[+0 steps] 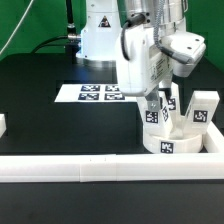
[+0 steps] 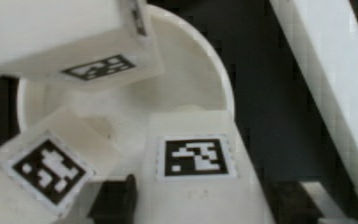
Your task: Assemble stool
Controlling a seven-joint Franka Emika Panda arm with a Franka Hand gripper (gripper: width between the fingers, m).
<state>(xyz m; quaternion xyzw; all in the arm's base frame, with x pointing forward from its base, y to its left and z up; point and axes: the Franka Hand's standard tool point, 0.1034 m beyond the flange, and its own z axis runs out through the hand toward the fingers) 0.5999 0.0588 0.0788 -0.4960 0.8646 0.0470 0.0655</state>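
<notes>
Exterior view first: I see the arm [image 1: 140, 55] reaching down over the near right corner of the black table [image 1: 40, 110], where the white border rail [image 1: 90, 168] along the near edge meets the short rail on the exterior view's right. The seat disc [image 1: 166, 143] sits tucked into that corner, just beside both rails, with a tag showing on its rim. Two leg blocks stand upright on it: one leg [image 1: 153, 112] directly under my gripper [image 1: 152, 97], and a second leg [image 1: 203, 110] toward the exterior view's right, apart from the tool. A third leg [image 1: 172, 100] seems to stand behind them, though the wrist partly hides it. The marker board [image 1: 95, 93] lies flat on the table to the exterior view's left of the seat, well clear of it. At the left edge of the exterior view a small white piece [image 1: 2, 124] rests on the table. From the wrist view I get the curved seat [image 2: 140, 110] close up, with tagged leg faces [image 2: 197, 158] [image 2: 48, 168] crowding the picture and another tagged block [image 2: 101, 68] beyond. Dark finger tips [image 2: 309, 192] show at the edge, and the fingers are clamped on the leg.
</notes>
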